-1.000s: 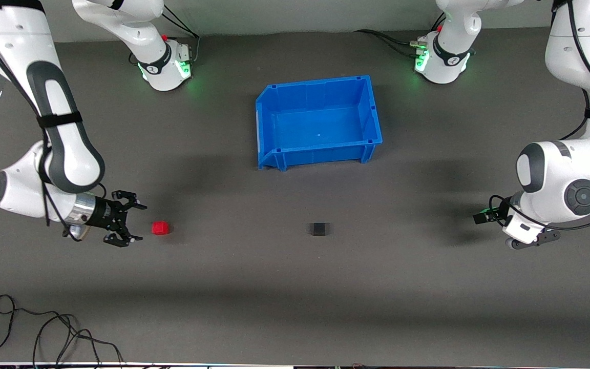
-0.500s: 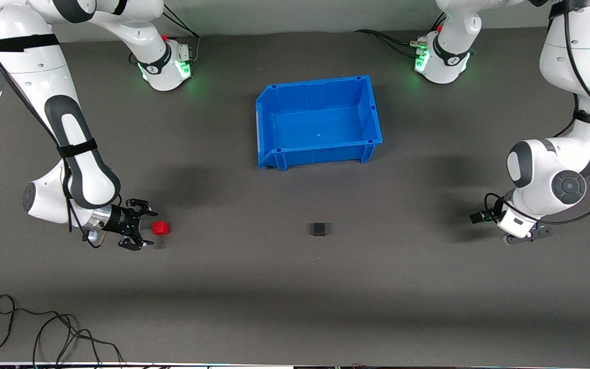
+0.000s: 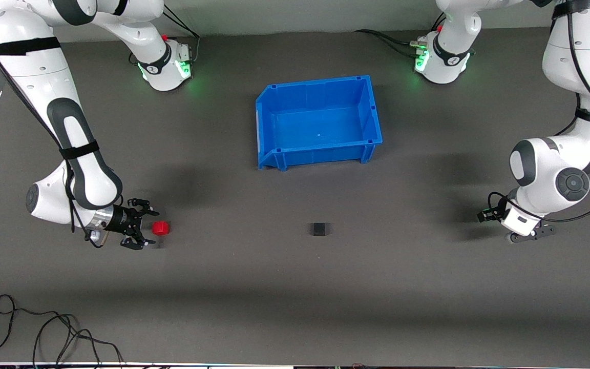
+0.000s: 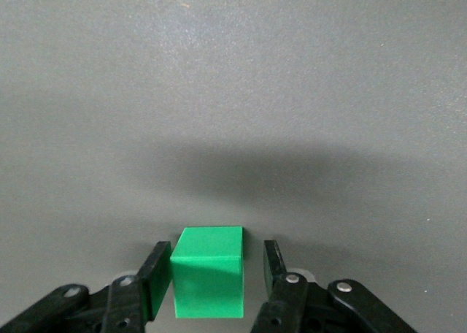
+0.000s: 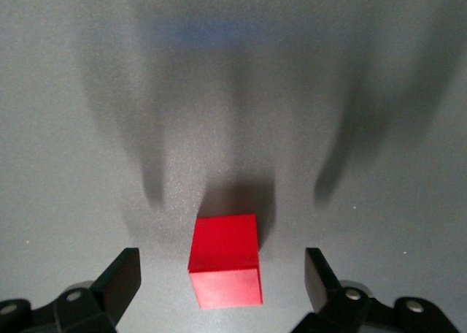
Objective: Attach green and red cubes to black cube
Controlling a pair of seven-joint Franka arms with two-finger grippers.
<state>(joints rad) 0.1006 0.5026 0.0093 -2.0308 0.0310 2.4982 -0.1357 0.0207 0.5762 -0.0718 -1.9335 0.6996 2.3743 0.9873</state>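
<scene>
The red cube [image 3: 161, 228] lies on the table toward the right arm's end. My right gripper [image 3: 147, 228] is low beside it and open; in the right wrist view the red cube [image 5: 225, 260] sits between the wide-spread fingers [image 5: 120, 274], touching neither. The black cube [image 3: 320, 229] lies alone mid-table. My left gripper [image 3: 528, 234] is low at the left arm's end, and the arm hides the green cube there. In the left wrist view the green cube [image 4: 209, 271] stands on the table between the open fingers, one finger [image 4: 155, 271] at its side, the other a small gap away.
A blue bin [image 3: 269, 120], empty, stands farther from the front camera than the black cube, between the two arm bases. Loose black cables [image 3: 44, 328] lie at the table's near edge toward the right arm's end.
My right gripper has moved toward the red cube, so that its open fingers now flank it. My left arm has shifted slightly and stays low at its end of the table.
</scene>
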